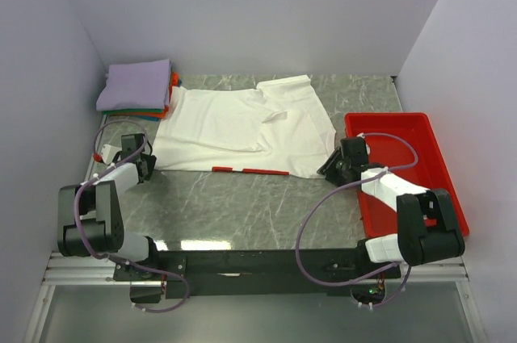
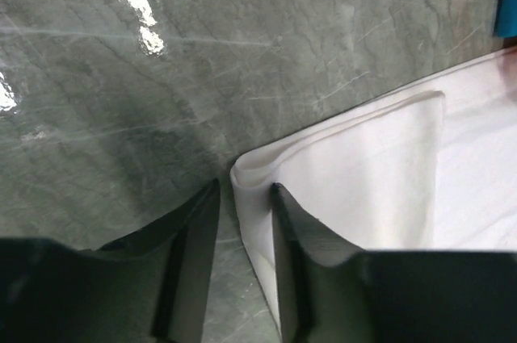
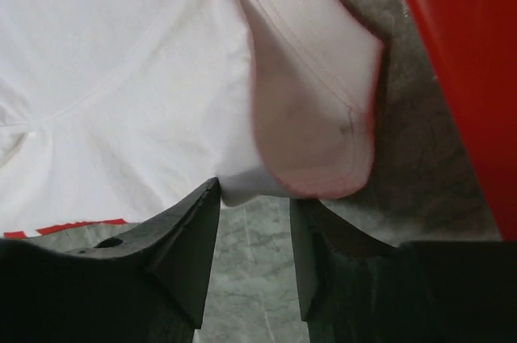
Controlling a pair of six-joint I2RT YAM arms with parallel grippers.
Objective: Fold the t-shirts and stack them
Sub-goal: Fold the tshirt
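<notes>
Your table (image 1: 242, 214): grey-green marble-look top, glossy, glare patches nr the 6 o'clock edge. You've got 3 items lying on it.
1) white tee (image 1: 234, 129): partly folded, ctr to 12 o'clock. Sleeve folded over at 1 o'clock, thin red strip along the 6 o'clock hem.
2) stack of folded tees (image 1: 136, 85): 10–11 o'clock corner, lavender on top, orange & green edges below. Just beside the white tee.
3) red tray (image 1: 388, 116): 3–4 o'clock edge, near the tee's 4 o'clock corner.
</notes>
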